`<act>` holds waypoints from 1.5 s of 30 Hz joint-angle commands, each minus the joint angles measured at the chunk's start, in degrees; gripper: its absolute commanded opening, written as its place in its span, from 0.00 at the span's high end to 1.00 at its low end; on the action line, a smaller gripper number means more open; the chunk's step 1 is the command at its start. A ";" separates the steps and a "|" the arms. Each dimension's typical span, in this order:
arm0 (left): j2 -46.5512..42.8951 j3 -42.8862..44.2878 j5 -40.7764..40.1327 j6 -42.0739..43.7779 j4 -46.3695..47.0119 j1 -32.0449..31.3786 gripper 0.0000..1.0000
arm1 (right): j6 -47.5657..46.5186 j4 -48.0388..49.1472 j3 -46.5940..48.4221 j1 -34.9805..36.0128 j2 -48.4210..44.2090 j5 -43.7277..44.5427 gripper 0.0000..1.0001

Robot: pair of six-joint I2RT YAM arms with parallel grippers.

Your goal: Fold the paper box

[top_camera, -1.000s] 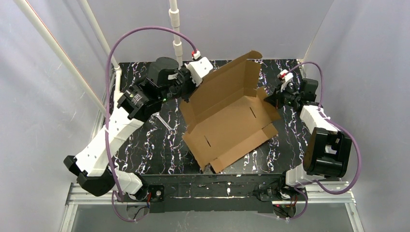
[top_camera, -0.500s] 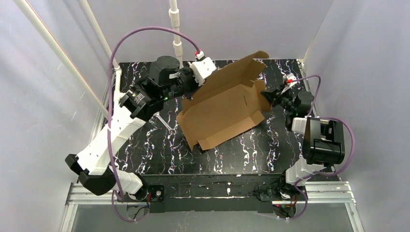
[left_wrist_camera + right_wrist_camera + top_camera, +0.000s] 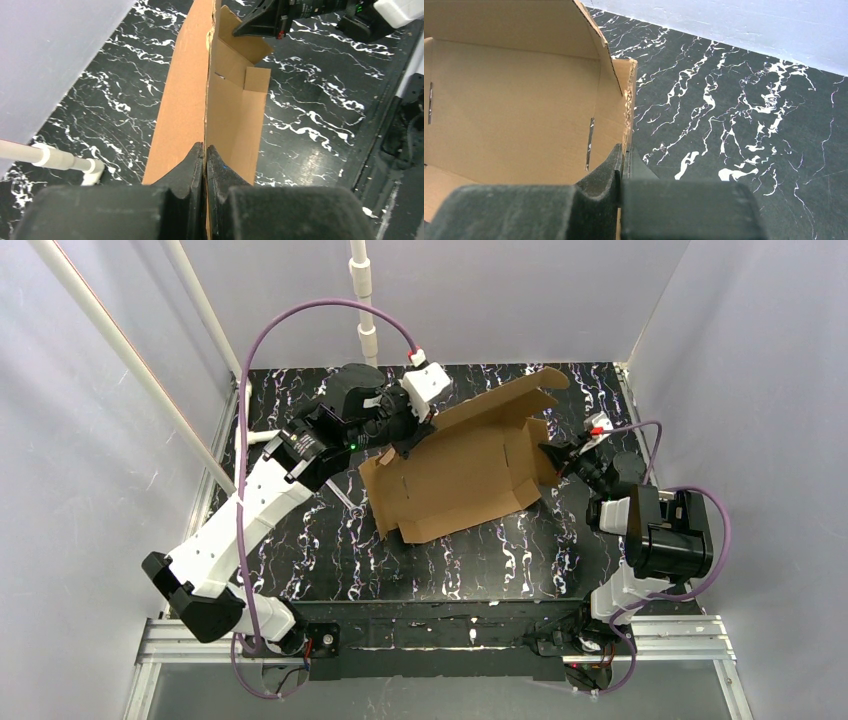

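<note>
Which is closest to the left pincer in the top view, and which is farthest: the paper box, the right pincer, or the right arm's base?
1. paper box: touching, since the left pincer is shut on its far left edge.
2. right pincer: across the box, shut on its right end.
3. right arm's base: bottom right, at the near edge.

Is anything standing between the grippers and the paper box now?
Nothing visible does. The left gripper has its jaws shut on one edge of the paper box, and the right gripper is shut on its opposite end.
</note>
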 commanded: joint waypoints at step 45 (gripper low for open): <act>-11.38 -4.87 1.38 4.31 8.98 0.02 1.00 | -5.02 1.02 1.08 -0.65 -10.94 -6.99 0.99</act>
